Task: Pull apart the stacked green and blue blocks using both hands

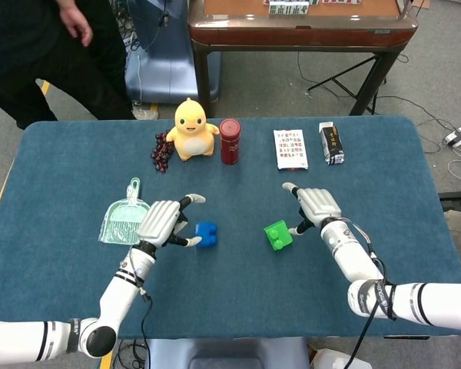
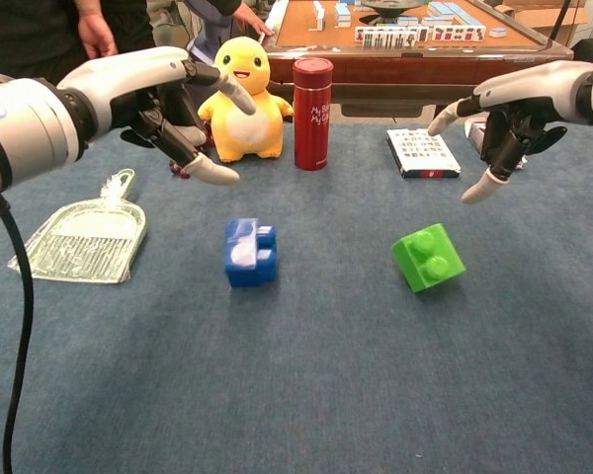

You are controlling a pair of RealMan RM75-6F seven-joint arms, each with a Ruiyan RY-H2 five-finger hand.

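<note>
The blue block [image 1: 206, 233] [image 2: 250, 252] is falling above the blue table cloth, apart from the green block [image 1: 278, 234] [image 2: 429, 257], which is falling tilted to its right. My left hand [image 1: 163, 221] [image 2: 168, 99] hovers just left of and above the blue block, fingers spread, holding nothing. My right hand [image 1: 316, 206] [image 2: 504, 114] hangs above and right of the green block, fingers apart and empty.
A clear plastic dustpan [image 1: 124, 221] [image 2: 81, 242] lies left of my left hand. At the back stand a yellow duck toy [image 1: 193, 128], a red can [image 1: 230, 141], dark grapes [image 1: 161, 151], a card box [image 1: 290, 148] and a small dark carton [image 1: 332, 142]. A person stands behind.
</note>
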